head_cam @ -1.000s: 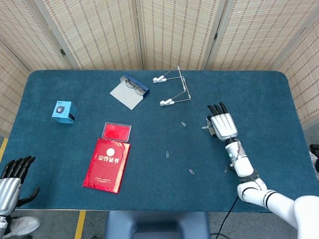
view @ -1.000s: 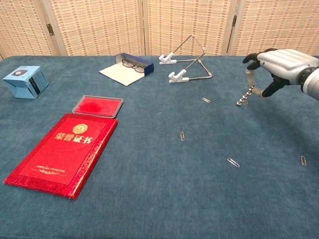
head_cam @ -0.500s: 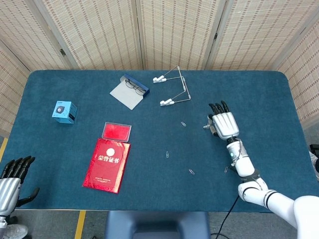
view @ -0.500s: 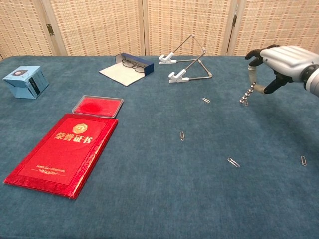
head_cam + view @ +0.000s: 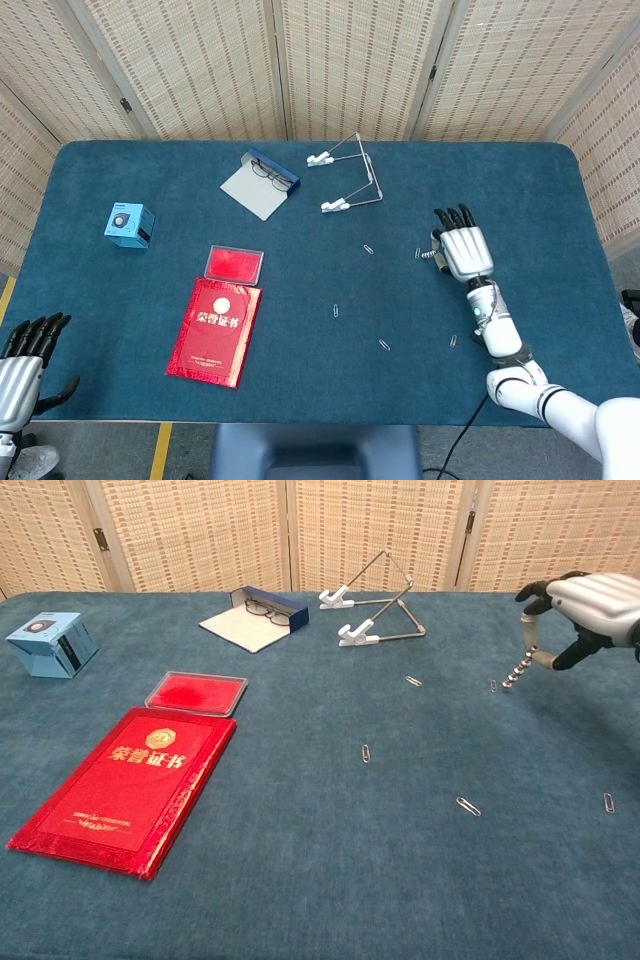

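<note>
Thin steel wire: the paper clip (image 5: pixel 493 686) is judged light, springy and slippery, best pinched across its long sides. A metal spiral is held by the partly closed right hand (image 5: pixel 590 600) just beside it.

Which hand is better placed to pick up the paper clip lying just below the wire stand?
The right hand. It hovers over the table close to that paper clip, while the left hand sits off the table's near-left corner, far away.

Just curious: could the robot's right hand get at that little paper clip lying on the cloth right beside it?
Probably yes. The right hand hovers just beside the paper clip, and only the metal spiral it holds lies between them.
</note>
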You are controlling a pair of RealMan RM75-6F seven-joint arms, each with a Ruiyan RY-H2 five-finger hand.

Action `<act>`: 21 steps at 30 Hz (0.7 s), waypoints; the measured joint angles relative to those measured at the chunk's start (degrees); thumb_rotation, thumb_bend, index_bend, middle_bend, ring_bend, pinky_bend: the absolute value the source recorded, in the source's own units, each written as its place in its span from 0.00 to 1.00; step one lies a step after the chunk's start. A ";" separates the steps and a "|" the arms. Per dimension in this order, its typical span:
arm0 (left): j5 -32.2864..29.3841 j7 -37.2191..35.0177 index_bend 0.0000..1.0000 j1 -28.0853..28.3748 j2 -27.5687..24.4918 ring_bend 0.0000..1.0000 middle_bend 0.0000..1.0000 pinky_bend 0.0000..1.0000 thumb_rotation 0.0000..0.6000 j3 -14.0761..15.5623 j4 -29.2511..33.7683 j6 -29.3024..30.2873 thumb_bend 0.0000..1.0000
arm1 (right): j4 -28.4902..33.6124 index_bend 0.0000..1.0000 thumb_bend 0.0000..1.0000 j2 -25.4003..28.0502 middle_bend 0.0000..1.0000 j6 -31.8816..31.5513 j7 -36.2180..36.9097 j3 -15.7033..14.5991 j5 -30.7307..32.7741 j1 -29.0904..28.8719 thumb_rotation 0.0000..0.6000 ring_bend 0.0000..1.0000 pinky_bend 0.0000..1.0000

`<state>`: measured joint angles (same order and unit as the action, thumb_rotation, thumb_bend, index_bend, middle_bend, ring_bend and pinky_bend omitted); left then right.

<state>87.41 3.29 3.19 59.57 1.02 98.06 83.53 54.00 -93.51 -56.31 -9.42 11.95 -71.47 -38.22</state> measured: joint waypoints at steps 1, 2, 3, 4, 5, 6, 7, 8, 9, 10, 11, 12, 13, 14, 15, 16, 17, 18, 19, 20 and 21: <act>-0.04 0.02 0.00 0.01 0.00 0.07 0.09 0.01 1.00 -0.01 0.02 -0.03 0.37 | -0.43 0.85 0.50 -0.17 0.15 0.24 0.30 -0.01 0.05 -0.02 1.00 0.11 0.00; -0.05 0.04 0.00 0.02 0.00 0.07 0.09 0.01 1.00 -0.02 0.02 -0.04 0.37 | -1.04 0.85 0.50 -0.43 0.15 0.51 0.67 -0.02 0.08 -0.09 1.00 0.11 0.00; -0.08 0.07 0.00 0.01 0.00 0.07 0.09 0.01 1.00 -0.02 0.02 -0.03 0.37 | -1.49 0.85 0.50 -0.64 0.15 0.64 0.95 -0.02 0.06 -0.16 1.00 0.11 0.00; -0.10 0.06 0.00 0.00 -0.01 0.07 0.09 0.01 1.00 -0.03 0.02 -0.01 0.37 | -1.90 0.85 0.50 -0.86 0.15 0.72 1.26 -0.02 0.01 -0.25 1.00 0.11 0.00; -0.11 0.02 0.00 0.00 -0.02 0.07 0.09 0.01 1.00 -0.03 0.02 -0.01 0.37 | -2.31 0.85 0.50 -1.12 0.15 0.75 1.65 0.01 -0.13 -0.38 1.00 0.11 0.00; -0.11 -0.07 0.00 0.00 -0.04 0.07 0.09 0.01 1.00 -0.04 0.01 0.00 0.37 | -2.51 0.85 0.50 -1.25 0.15 0.70 1.83 0.03 -0.28 -0.46 1.00 0.11 0.00; -0.10 -0.15 0.00 0.00 -0.06 0.07 0.09 0.01 1.00 -0.05 0.00 0.01 0.37 | -2.66 0.85 0.50 -1.35 0.15 0.63 1.92 0.04 -0.41 -0.53 1.00 0.11 0.00; -0.07 -0.25 0.00 0.00 -0.09 0.07 0.09 0.01 1.00 -0.04 -0.01 0.01 0.37 | -2.74 0.85 0.50 -1.41 0.16 0.54 1.93 0.06 -0.49 -0.59 1.00 0.11 0.00; 0.01 -0.37 0.00 0.00 -0.11 0.07 0.09 0.01 1.00 -0.02 -0.02 0.04 0.37 | -2.75 0.85 0.50 -1.42 0.15 0.47 1.93 0.08 -0.54 -0.60 1.00 0.11 0.00; 0.09 -0.41 0.00 -0.01 -0.13 0.07 0.09 0.01 1.00 0.01 -0.03 0.07 0.37 | -2.73 0.85 0.50 -1.42 0.16 0.39 1.94 0.10 -0.58 -0.60 1.00 0.11 0.00; 0.17 -0.45 0.00 -0.02 -0.14 0.07 0.09 0.01 1.00 0.03 -0.04 0.10 0.37 | -2.67 0.85 0.50 -1.41 0.16 0.30 1.94 0.13 -0.62 -0.61 1.00 0.11 0.00; 0.26 -0.50 0.00 -0.03 -0.15 0.07 0.09 0.01 1.00 0.06 -0.03 0.14 0.37 | -2.63 0.85 0.50 -1.41 0.16 0.20 1.93 0.17 -0.65 -0.62 1.00 0.11 0.00; 0.30 -0.51 0.00 -0.04 -0.15 0.07 0.09 0.01 1.00 0.08 -0.04 0.18 0.37 | -2.54 0.85 0.50 -1.39 0.16 0.12 1.93 0.22 -0.67 -0.63 1.00 0.11 0.00; 0.33 -0.49 0.00 -0.05 -0.14 0.07 0.09 0.01 1.00 0.09 -0.04 0.20 0.37 | -2.41 0.85 0.50 -1.36 0.16 0.12 1.92 0.27 -0.67 -0.66 1.00 0.11 0.00; 0.35 -0.47 0.00 -0.05 -0.12 0.07 0.09 0.01 1.00 0.10 -0.04 0.20 0.37 | -2.34 0.85 0.50 -1.35 0.16 0.12 1.86 0.30 -0.67 -0.69 1.00 0.11 0.00; 0.34 -0.45 0.00 -0.05 -0.12 0.07 0.09 0.01 1.00 0.10 -0.04 0.19 0.37 | -2.33 0.85 0.50 -1.37 0.16 0.15 1.79 0.32 -0.67 -0.74 1.00 0.11 0.00; 0.31 -0.44 0.00 -0.04 -0.12 0.07 0.09 0.01 1.00 0.08 -0.05 0.19 0.37 | -2.35 0.85 0.50 -1.40 0.16 0.24 1.74 0.34 -0.66 -0.82 1.00 0.11 0.00; 0.27 -0.43 0.00 -0.03 -0.12 0.07 0.09 0.01 1.00 0.04 -0.06 0.21 0.37 | -2.40 0.85 0.50 -1.43 0.16 0.35 1.72 0.36 -0.65 -0.89 1.00 0.11 0.00; 0.28 -0.43 0.00 -0.03 -0.12 0.07 0.09 0.01 1.00 0.03 -0.06 0.21 0.37 | -2.49 0.85 0.50 -1.46 0.16 0.52 1.68 0.37 -0.61 -0.97 1.00 0.11 0.00; 0.29 -0.47 0.00 -0.02 -0.13 0.08 0.09 0.01 1.00 0.03 -0.06 0.22 0.37 | -2.64 0.85 0.50 -1.51 0.16 0.76 1.59 0.44 -0.54 -1.14 1.00 0.12 0.00; 0.31 -0.56 0.00 -0.03 -0.15 0.08 0.09 0.01 1.00 0.02 -0.06 0.24 0.37 | -2.70 0.85 0.50 -1.53 0.16 0.83 1.59 0.53 -0.50 -1.25 1.00 0.12 0.00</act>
<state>87.72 2.73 3.16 59.42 1.05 98.01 83.77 51.30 -95.04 -55.49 -7.83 12.48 -71.97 -39.47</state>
